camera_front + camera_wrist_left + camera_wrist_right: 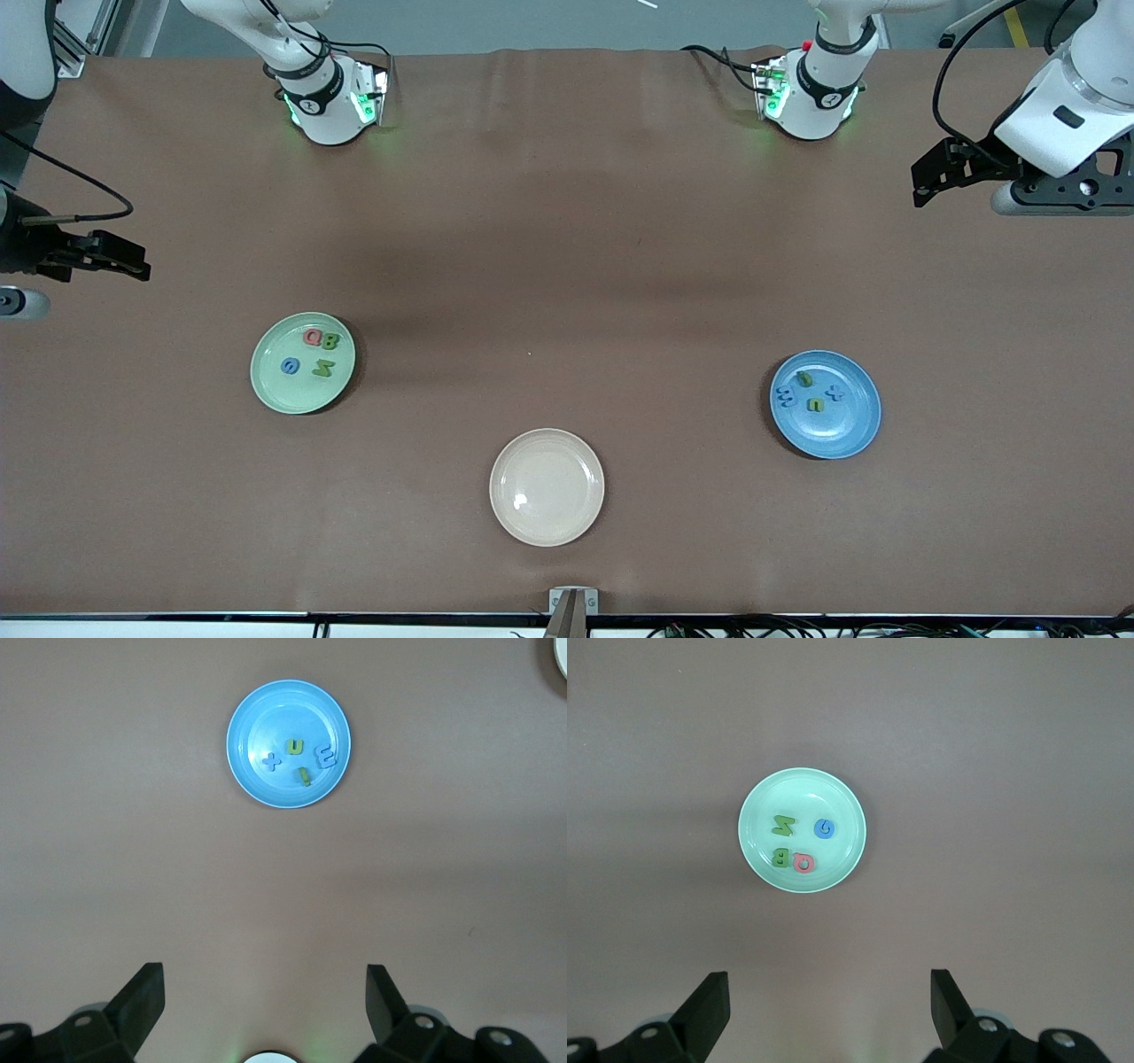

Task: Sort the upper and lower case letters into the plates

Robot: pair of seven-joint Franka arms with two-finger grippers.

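The mint green plate [292,396] [806,790] lies toward the right arm's end and holds several letters, among them a pink Q [312,337] [804,862] and a green B [330,341]. Toward the left arm's end, the blue plate [843,436] [266,716] holds several small letters, among them a blue x [834,394] and a yellow-green one [295,747]. My right gripper [133,257] [829,985] hangs open and empty above the table's edge at its own end. My left gripper [921,184] [266,979] also hangs open and empty, high at its own end.
A cream-beige plate [547,523] with nothing in it lies nearest the front camera, between the two coloured plates. Brown cloth covers the table. Both arm bases [328,97] [811,93] stand along the edge farthest from the camera.
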